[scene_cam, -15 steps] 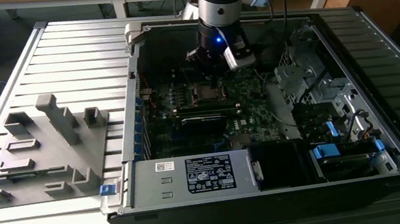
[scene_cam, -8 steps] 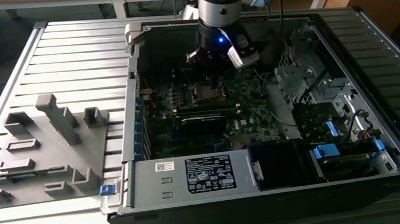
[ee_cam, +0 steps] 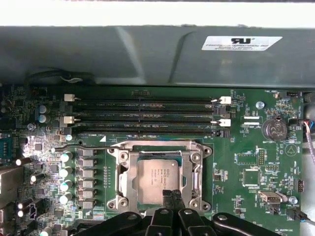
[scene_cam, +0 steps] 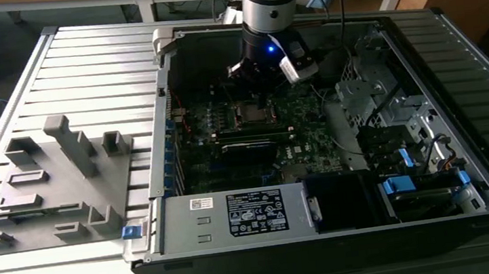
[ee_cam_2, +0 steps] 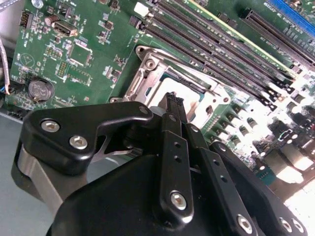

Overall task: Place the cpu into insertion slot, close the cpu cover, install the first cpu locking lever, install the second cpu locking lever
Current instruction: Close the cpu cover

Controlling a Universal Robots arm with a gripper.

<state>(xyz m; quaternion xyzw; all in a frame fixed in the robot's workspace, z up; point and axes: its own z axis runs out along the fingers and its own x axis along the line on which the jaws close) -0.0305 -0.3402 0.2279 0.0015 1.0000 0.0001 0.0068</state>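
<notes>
The claw [ee_cam: 173,193] hangs low inside the open computer case [scene_cam: 330,261], its two black fingers [ee_cam: 166,199] pressed together with nothing that I can see between them. Right at its tips, touching or very nearly so, is the near edge of the cpu cover [ee_cam: 129,178], the silver frame that appears to lie down flat on the green motherboard [ee_cam: 256,147]. Just beyond the tips, through the frame's cut-out, the cpu [ee_cam: 157,179] sits level in the insertion slot [ee_cam: 162,156]. The chip looks light, stiff and delicate, best taken by its edges. The cover is thin, springy metal, I'd judge. Pressing on its rim seems safer than pressing near the chip.
</notes>
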